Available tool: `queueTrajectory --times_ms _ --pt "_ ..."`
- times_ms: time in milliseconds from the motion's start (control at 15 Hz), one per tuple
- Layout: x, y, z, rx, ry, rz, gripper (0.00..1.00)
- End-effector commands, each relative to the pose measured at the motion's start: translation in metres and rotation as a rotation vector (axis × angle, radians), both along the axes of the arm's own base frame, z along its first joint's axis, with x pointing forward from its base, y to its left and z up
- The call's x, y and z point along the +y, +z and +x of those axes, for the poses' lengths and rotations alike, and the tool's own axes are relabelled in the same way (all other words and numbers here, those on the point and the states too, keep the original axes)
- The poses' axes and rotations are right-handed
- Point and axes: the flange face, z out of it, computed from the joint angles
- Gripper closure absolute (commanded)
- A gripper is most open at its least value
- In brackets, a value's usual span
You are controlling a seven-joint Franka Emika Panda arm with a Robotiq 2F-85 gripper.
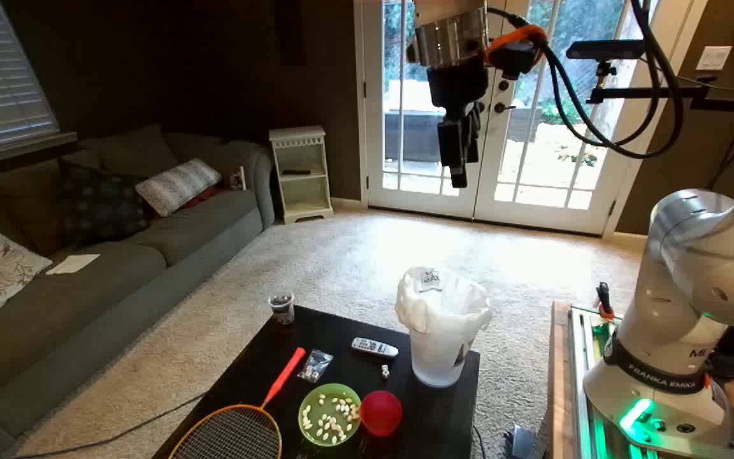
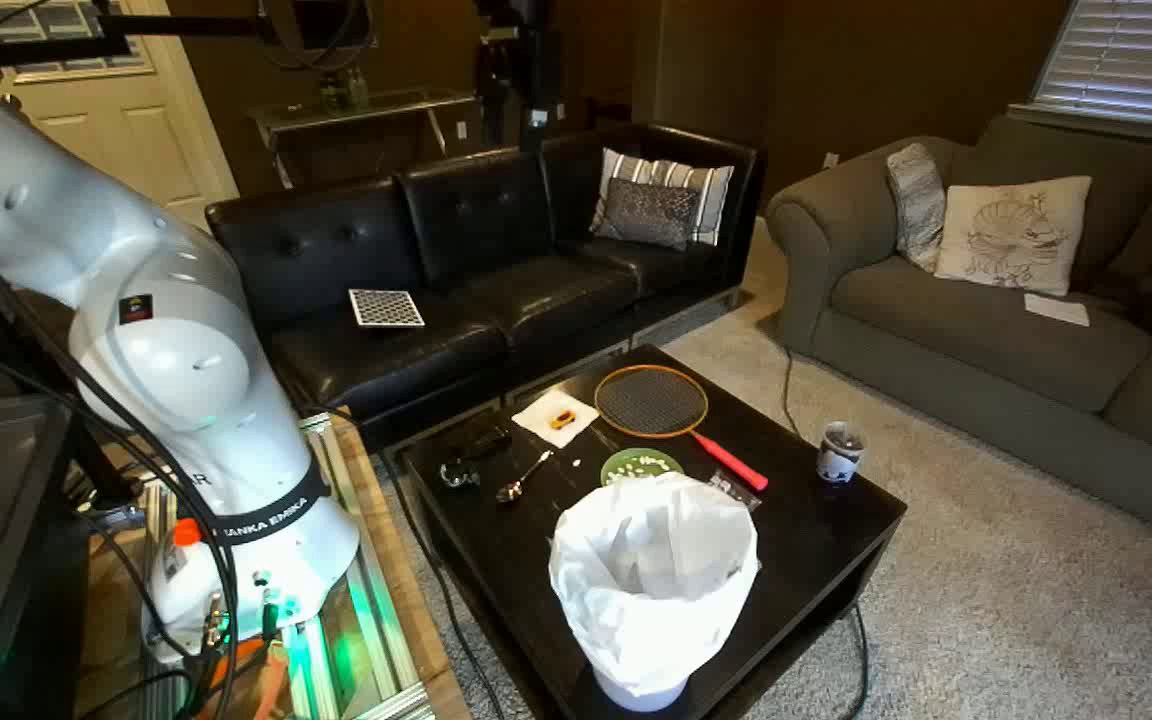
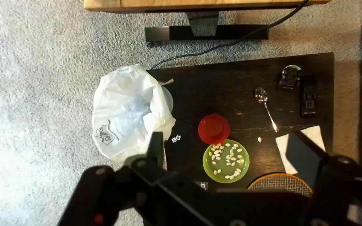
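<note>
My gripper (image 3: 226,146) is open and empty in the wrist view, its two dark fingers wide apart. In an exterior view the gripper (image 1: 459,153) hangs high above the dark coffee table (image 1: 252,363). Between the fingers in the wrist view show a green bowl (image 3: 223,168) holding several pale seeds or nuts and a red bowl (image 3: 213,129) that touches its rim. A bin with a white liner (image 3: 130,110) stands left of them, and two small dice (image 3: 176,138) lie between. A spoon (image 3: 266,106), a single pale seed (image 3: 259,139) and a white napkin (image 3: 300,144) lie to the right.
An orange-rimmed racket (image 1: 233,437), a grey remote (image 1: 374,347), a small plastic bag (image 1: 315,365) and a cup (image 1: 282,308) are on the table. A black remote (image 3: 308,97) lies near a clear object (image 3: 290,76). Sofas (image 2: 496,250) (image 2: 956,330) stand around. A cable (image 3: 225,45) crosses the carpet.
</note>
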Motion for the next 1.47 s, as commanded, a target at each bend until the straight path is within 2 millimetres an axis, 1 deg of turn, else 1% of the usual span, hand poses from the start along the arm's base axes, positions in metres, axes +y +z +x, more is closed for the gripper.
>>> queueTrajectory --times_ms 0,333,467,533,733,800,933,1000,1067,1133,1200,1267,1400 --pt "0.0 0.001 0.0 0.001 0.0 0.0 0.0" --pt "0.0 0.001 0.0 0.001 0.0 0.0 0.0" --pt "0.021 -0.033 0.008 0.031 0.046 0.0 0.0" --pt "0.036 -0.052 0.011 0.036 0.08 -0.005 0.0" --pt "0.086 -0.114 0.016 0.062 0.224 0.016 0.0" --pt "0.102 -0.138 0.016 0.074 0.259 -0.004 0.0" --pt "0.141 -0.183 0.015 0.06 0.357 -0.028 0.0" --pt "0.154 -0.201 0.016 0.058 0.397 -0.022 0.0" --pt "0.167 -0.214 0.017 0.067 0.442 -0.018 0.0" --pt "0.149 -0.191 0.012 0.059 0.384 -0.013 0.0" --pt "0.16 -0.206 0.011 0.069 0.414 -0.01 0.0" --pt "0.166 -0.216 0.011 0.079 0.429 -0.008 0.0" --pt "0.167 -0.222 0.014 0.087 0.431 -0.006 0.0"
